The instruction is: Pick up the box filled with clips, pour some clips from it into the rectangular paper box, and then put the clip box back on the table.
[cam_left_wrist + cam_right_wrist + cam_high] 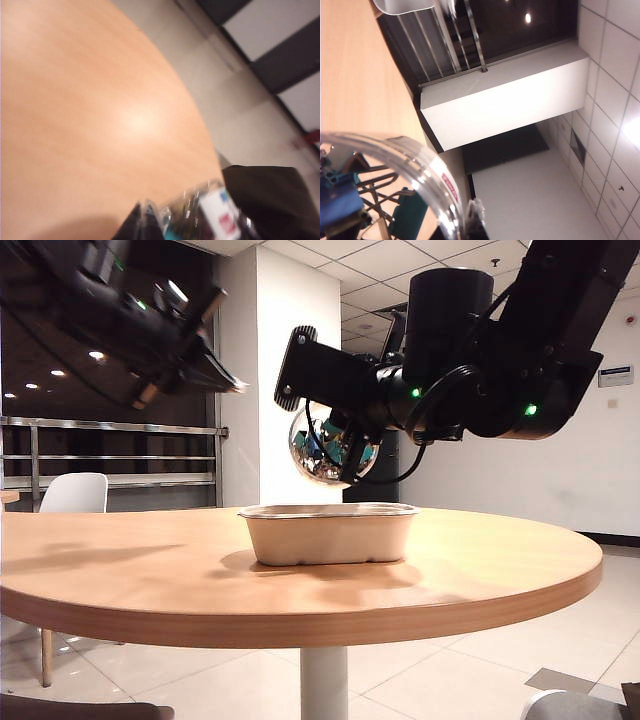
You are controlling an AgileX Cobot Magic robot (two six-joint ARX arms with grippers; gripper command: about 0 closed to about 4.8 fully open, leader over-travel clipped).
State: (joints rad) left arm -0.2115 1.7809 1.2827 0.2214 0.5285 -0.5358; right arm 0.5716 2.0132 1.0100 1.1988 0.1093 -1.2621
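You can't see inside the rectangular paper box (330,533); its wall hides the interior. The left gripper (215,370) is motion-blurred, its jaws indistinct.

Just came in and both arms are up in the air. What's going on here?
The right claw is shut on the clear round plastic jar of multicoloured clips, tipped on its side above the beige oblong paper tray on the round wooden table. No clips are visibly falling. The left claw hangs shut above the table's left side, holding nothing.
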